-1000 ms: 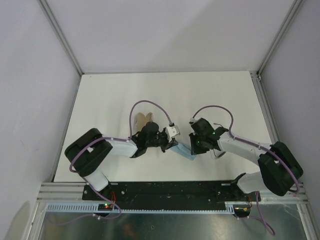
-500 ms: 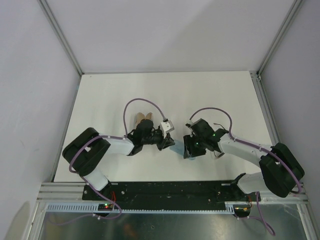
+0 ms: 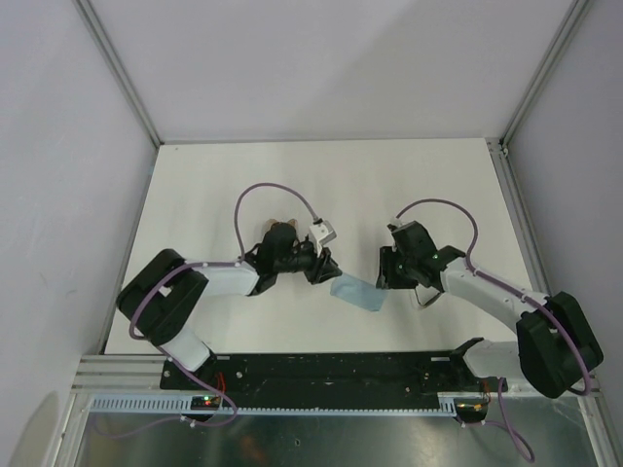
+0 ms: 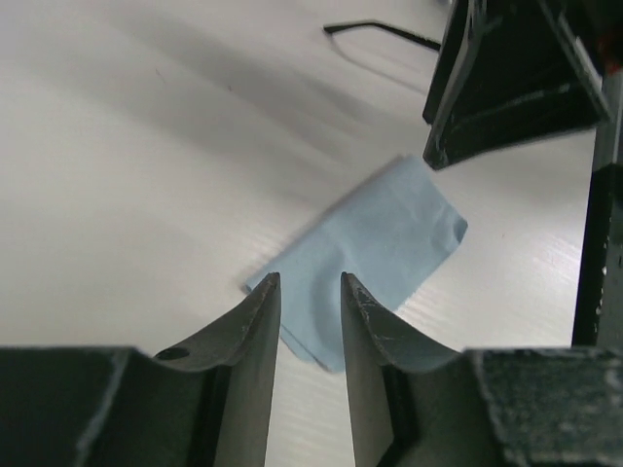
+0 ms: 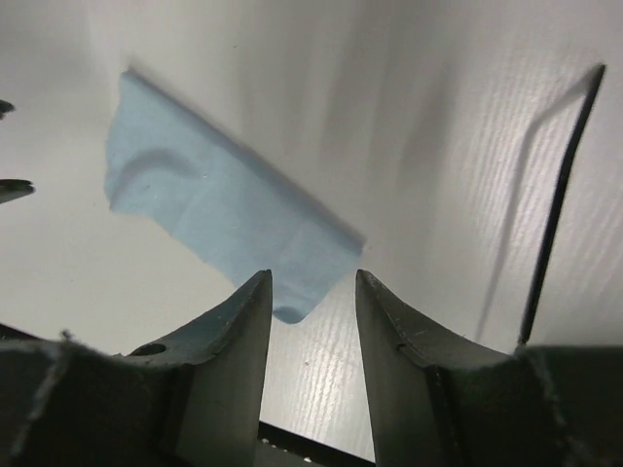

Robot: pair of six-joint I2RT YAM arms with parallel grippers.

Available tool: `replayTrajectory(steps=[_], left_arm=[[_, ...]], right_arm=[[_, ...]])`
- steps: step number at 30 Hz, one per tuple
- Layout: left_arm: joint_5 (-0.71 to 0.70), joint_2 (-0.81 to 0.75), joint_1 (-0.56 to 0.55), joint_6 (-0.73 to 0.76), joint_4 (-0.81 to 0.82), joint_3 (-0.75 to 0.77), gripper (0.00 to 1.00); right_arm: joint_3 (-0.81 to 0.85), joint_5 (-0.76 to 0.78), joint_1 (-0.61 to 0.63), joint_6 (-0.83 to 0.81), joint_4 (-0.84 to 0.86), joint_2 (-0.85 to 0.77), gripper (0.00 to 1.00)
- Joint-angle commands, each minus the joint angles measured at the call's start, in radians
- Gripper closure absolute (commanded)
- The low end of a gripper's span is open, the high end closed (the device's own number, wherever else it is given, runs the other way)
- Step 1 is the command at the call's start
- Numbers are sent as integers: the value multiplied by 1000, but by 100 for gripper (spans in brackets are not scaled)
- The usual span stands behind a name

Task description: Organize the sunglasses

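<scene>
Left wrist, hidden: we see only one thin black temple of the sunglasses, at upper centre. Its far end is cut off behind the right arm.
Left wrist, tool: the left gripper has its jaws a narrow gap apart, with nothing between them.
Left wrist, placing: the sunglasses lie well beyond the fingertips, with the blue cloth between.
Left wrist, surface: white table, blurred.
Right wrist, hidden: one slim temple runs up the right side. We cannot make out the lenses.
Right wrist, tool: the right gripper has its jaws apart and empty, at the cloth's lower corner.
Right wrist, placing: the temple lies right of the fingers, apart from them.
Top, hidden: we can hardly make out the sunglasses under the right arm. The beige case is half covered by the left arm.
Top, room: the cloth lies between both grippers, and pale walls enclose the table.
</scene>
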Motion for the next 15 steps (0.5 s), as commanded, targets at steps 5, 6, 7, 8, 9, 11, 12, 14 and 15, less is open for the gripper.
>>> replayTrajectory(steps=[5, 6, 7, 8, 9, 11, 12, 14, 15], left_arm=[[12, 91, 6, 12, -138, 166, 66], [12, 96, 5, 18, -150, 174, 67], [8, 100, 3, 21, -160, 184, 67], [3, 104, 2, 27, -172, 193, 67], [0, 107, 2, 31, -181, 201, 68], [-5, 110, 2, 34, -194, 209, 69], [-5, 110, 2, 35, -198, 209, 69], [-1, 113, 3, 56, -203, 210, 70], [2, 114, 2, 63, -205, 212, 70]], right_arm=[[0, 125, -6, -43, 34, 84, 59], [0, 132, -7, -47, 39, 95, 59], [0, 134, -7, -52, 47, 105, 60], [0, 134, -7, -57, 51, 117, 62], [1, 133, -7, -61, 57, 124, 63], [3, 128, -7, -66, 64, 142, 66], [4, 120, -6, -70, 67, 151, 68], [4, 116, -4, -76, 69, 166, 71], [4, 99, -2, -80, 70, 171, 72]])
